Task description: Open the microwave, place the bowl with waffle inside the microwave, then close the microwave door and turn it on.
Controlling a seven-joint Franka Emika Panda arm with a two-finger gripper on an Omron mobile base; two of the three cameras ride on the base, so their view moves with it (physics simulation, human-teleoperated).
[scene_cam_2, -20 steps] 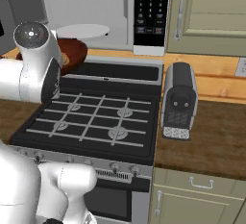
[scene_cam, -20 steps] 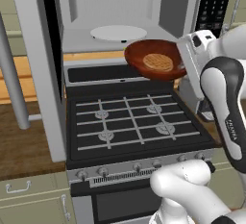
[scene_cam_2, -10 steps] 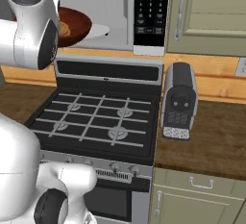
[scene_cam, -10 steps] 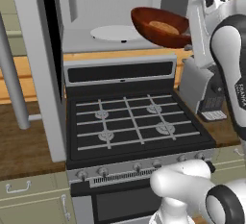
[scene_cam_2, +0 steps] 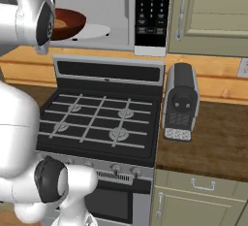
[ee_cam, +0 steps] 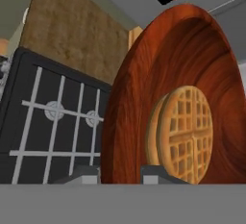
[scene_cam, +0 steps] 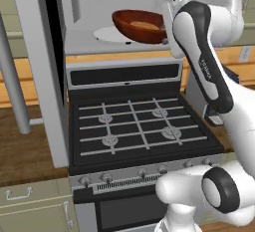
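My own forearm covers the right rim of the bowl (scene_cam: 138, 26) in the left base view, and my hand on it is partly hidden behind that arm. From the right, my arm hides the bowl's left half and most of the waffle (scene_cam_2: 60, 24). The microwave door (scene_cam: 40, 66) runs off the top edge. In the hand view the bowl's rim is cut by the right edge, and my fingertips (ee_cam: 156, 176) barely rise at the bottom.

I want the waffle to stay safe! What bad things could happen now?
The fingers pinch only the bowl's rim, so it might tip or slip and fall onto the stove below. The waffle lies loose inside and could slide out. The bowl hangs at the microwave's opening and might bump the edge or the turntable.
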